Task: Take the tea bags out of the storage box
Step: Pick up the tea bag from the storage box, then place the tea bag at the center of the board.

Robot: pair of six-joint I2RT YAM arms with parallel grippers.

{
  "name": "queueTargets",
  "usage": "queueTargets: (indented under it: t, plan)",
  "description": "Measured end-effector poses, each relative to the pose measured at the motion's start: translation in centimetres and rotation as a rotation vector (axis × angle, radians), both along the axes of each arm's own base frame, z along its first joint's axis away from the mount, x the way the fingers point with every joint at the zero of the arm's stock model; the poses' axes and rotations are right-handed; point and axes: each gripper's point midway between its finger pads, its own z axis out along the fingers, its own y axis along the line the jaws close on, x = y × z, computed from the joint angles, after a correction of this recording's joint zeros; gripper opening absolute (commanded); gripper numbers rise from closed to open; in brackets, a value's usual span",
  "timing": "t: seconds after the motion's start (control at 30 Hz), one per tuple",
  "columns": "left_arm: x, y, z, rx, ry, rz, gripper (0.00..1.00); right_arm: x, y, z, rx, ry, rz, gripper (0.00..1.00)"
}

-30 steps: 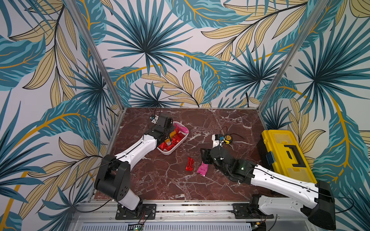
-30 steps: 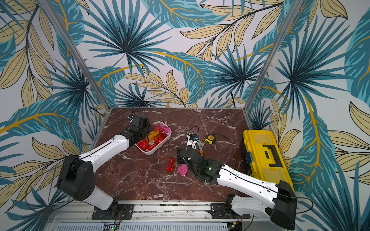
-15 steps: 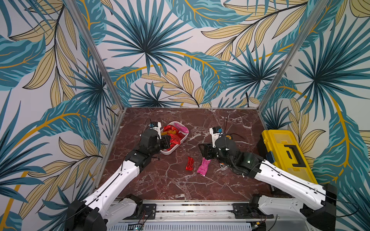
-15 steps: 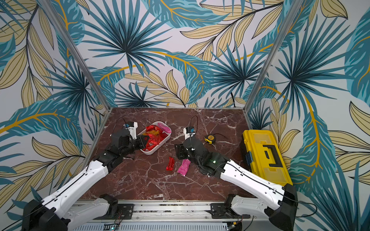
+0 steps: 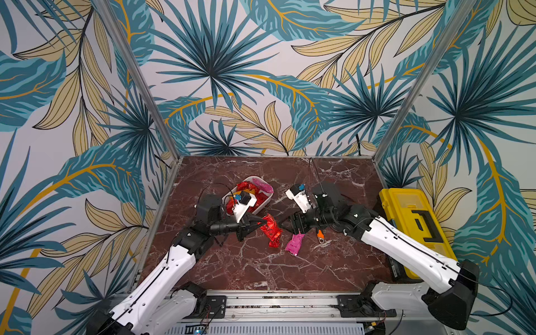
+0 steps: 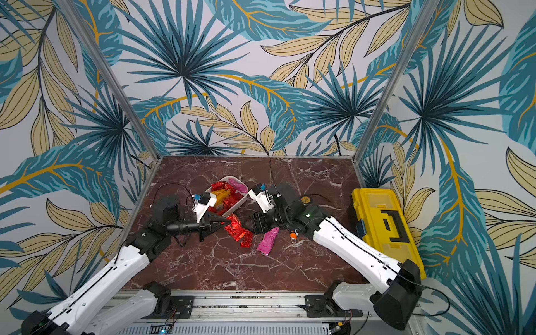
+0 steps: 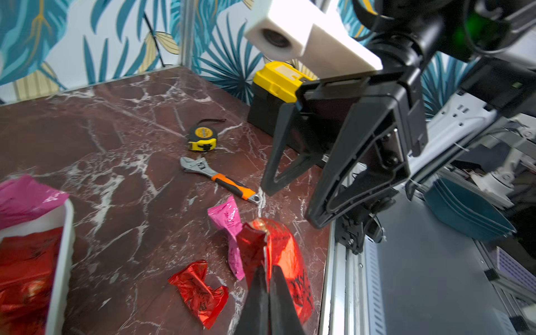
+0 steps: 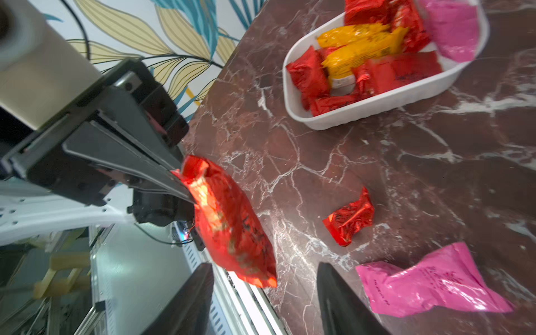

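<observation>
- Front of the dark marble tabletop [image 7: 130, 232] is bare: rm to set down.
- Mid-table, our left gripper [image 7: 268, 272] is clamped on a crinkled red foil tea bag [image 8: 232, 226] by its corner, airborne; thin pinch may slip.
- Facing it close, right gripper [image 7: 293, 204] spread, empty; we risk a clash.
- Beyond: white plastic storage box [image 8: 362, 111] w/ more bags [image 8: 362, 52].

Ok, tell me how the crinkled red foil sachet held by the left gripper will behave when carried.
Likely floppy: the crinkled red foil sachet droops from the left gripper, pinched by one edge. Probably light, since that small pinch carries it. The glossy foil might slip if swung.
</observation>
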Motion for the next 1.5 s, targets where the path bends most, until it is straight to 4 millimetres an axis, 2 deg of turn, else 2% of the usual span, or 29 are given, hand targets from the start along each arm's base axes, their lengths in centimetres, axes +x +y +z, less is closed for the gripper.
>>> queueTargets:
  t: [0.2, 0.27, 0.37, 0.43, 0.47, 0.6, 0.7, 0.8, 0.87, 0.93, 1.07, 1.13, 1.2, 1.33, 1.5]
  plan:
    - [-1.2, -0.8, 0.6, -0.04, -0.023, -0.103, 0.02, -1.3, 1.9, 0.2, 0.106, 0.049, 0.112, 0.59]
    - [-1.3, -0.9, 0.4, -0.042, -0.015, -0.121, 0.04, -1.6, 2.4, 0.0, 0.138, 0.071, 0.131, 0.53]
    - [-1.2, -1.1, 0.0, -0.041, 0.003, -0.133, 0.08, -1.8, 2.8, -0.2, 0.167, 0.094, 0.147, 0.37]
    - [-1.3, -1.1, 0.0, -0.042, 0.001, -0.138, 0.18, -1.8, 2.9, -0.3, 0.175, 0.105, 0.145, 0.27]
    - [-1.2, -1.1, 0.1, -0.042, -0.001, -0.136, 0.27, -1.8, 2.9, -0.3, 0.179, 0.112, 0.147, 0.22]
    - [-1.1, -1.1, 0.1, -0.04, -0.022, -0.135, 0.75, -2.0, 3.1, -0.2, 0.197, 0.117, 0.155, 0.13]
    - [-0.7, -1.0, 0.2, -0.033, -0.039, -0.108, 0.99, -1.8, 2.9, -0.8, 0.19, 0.117, 0.138, 0.1]
    - [0.3, -0.6, 1.0, -0.032, -0.091, -0.028, 1.0, -1.4, 1.9, -1.9, 0.162, 0.114, 0.074, 0.09]
    - [1.4, 0.1, 1.6, -0.04, -0.128, 0.068, 1.0, -0.8, 0.4, -2.7, 0.139, 0.114, -0.005, 0.09]
    - [2.6, 0.9, 2.1, -0.05, -0.14, 0.173, 1.0, 0.2, -2.0, -3.5, 0.111, 0.118, -0.121, 0.09]
    - [5.9, 3.2, 1.9, -0.08, -0.081, 0.431, 1.0, 2.0, -8.8, -6.6, -0.006, 0.145, -0.435, 0.09]
    - [7.4, 4.6, 1.1, -0.093, -0.013, 0.559, 1.0, 1.8, -11.9, -8.4, -0.08, 0.166, -0.562, 0.09]
    - [8.8, 6.0, 0.2, -0.107, 0.06, 0.673, 1.0, 1.0, -14.1, -10.5, -0.15, 0.2, -0.648, 0.09]
    - [10.7, 7.9, -1.7, -0.129, 0.186, 0.826, 1.0, -0.4, -15.7, -14.3, -0.247, 0.296, -0.714, 0.09]
    - [11.5, 8.9, -4.0, -0.122, 0.309, 0.91, 1.0, -0.3, -15.5, -17.7, -0.294, 0.382, -0.737, 0.1]
